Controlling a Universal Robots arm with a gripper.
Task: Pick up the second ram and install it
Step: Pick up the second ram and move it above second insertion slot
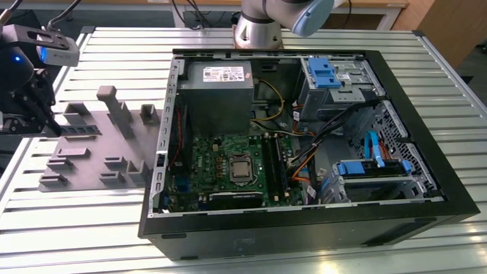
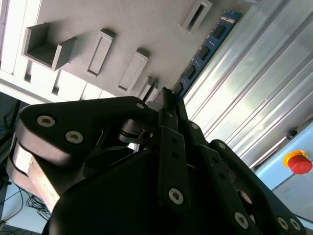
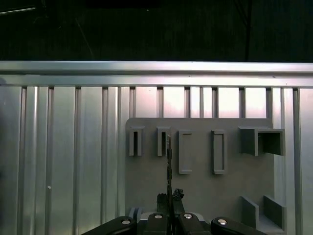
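The second ram (image 2: 205, 51) is a narrow blue board with dark chips. It sticks out from between my gripper's (image 2: 168, 100) black fingers, which are shut on its near end. In the first wrist view the second ram (image 3: 169, 161) shows edge-on as a thin dark line running out from the gripper (image 3: 169, 197), above the grey holder plate (image 3: 200, 196) and near its narrow slots. In the exterior view the gripper (image 1: 27, 108) hangs at the far left, over the left end of the grey holder plate (image 1: 91, 165), well away from the motherboard's long black slots (image 1: 275, 165).
The open black computer case (image 1: 426, 200) lies on the slatted metal table (image 1: 114, 51), to the exterior view's right of the holder. It holds a grey power supply (image 1: 216, 85), blue drive latches (image 1: 323, 71) and loose cables (image 1: 327, 128). A red button (image 2: 299, 162) stands beyond the table.
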